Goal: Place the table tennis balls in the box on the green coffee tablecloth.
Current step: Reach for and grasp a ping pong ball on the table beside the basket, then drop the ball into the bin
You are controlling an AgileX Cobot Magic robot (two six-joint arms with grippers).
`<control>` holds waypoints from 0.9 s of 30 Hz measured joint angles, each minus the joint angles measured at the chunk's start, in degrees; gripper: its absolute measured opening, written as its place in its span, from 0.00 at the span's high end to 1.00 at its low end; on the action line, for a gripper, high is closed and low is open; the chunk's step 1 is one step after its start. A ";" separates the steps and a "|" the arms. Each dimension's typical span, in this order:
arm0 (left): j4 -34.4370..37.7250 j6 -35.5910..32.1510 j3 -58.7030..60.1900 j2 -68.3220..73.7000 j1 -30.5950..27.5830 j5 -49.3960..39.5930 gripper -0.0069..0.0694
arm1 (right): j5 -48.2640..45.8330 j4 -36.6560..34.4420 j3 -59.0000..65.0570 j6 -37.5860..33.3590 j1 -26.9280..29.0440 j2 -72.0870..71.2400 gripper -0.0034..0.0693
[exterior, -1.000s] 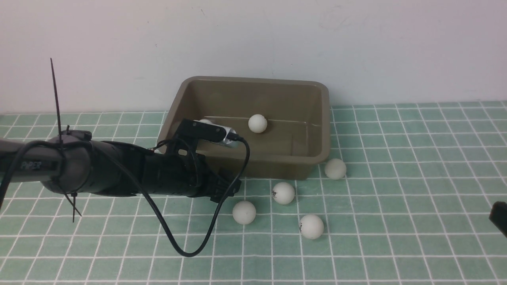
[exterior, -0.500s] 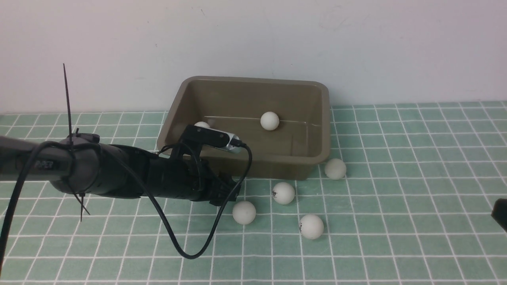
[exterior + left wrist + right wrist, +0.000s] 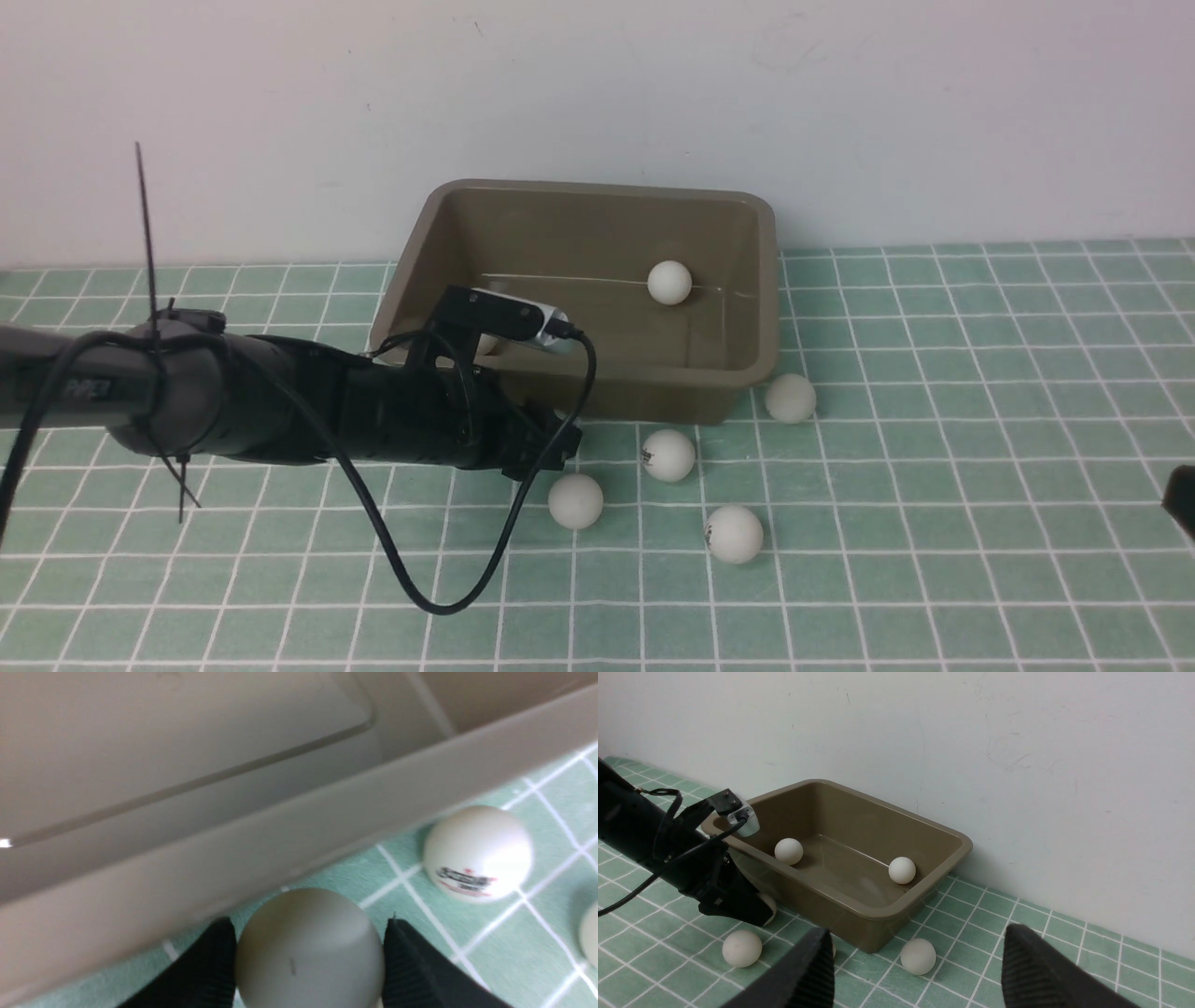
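The olive-brown box (image 3: 766,280) stands on the green coffee tablecloth (image 3: 934,373) by the wall. Two table tennis balls lie inside it, one (image 3: 788,851) near the left arm's side and one (image 3: 669,282) toward the right. My left gripper (image 3: 308,924) is low on the cloth just in front of the box's front wall, shut on a white ball (image 3: 308,956). Several more balls rest on the cloth in front of the box: (image 3: 575,501), (image 3: 667,455), (image 3: 734,534), (image 3: 791,399). My right gripper (image 3: 917,933) hangs open and empty to the right.
A white wall (image 3: 597,93) runs right behind the box. The left arm's black cable (image 3: 439,597) loops down onto the cloth in front of the arm. Only a dark corner of the right gripper (image 3: 1181,499) shows at the front view's right edge.
My left gripper has closed on a ball in front of the box and shifted slightly right. One ball inside the box has rolled to the right.
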State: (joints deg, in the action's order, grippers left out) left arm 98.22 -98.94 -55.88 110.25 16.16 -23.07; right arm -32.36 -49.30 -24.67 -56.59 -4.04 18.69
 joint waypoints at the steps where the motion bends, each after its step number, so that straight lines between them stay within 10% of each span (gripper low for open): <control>1: -0.19 0.07 0.39 -0.40 0.00 0.00 0.44 | 0.00 0.00 0.00 0.00 0.00 0.00 0.34; 18: -10.13 6.27 8.47 -16.82 0.00 -3.47 0.44 | 1.41 0.00 0.00 0.00 0.00 0.00 0.34; 27: -1.48 -11.05 2.75 -17.56 0.00 0.47 0.44 | 1.72 0.00 0.00 0.00 0.00 0.00 0.34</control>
State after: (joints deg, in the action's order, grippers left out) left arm 96.74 -109.98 -53.13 92.69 16.16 -22.60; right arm -30.64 -49.30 -24.67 -56.59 -4.04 18.69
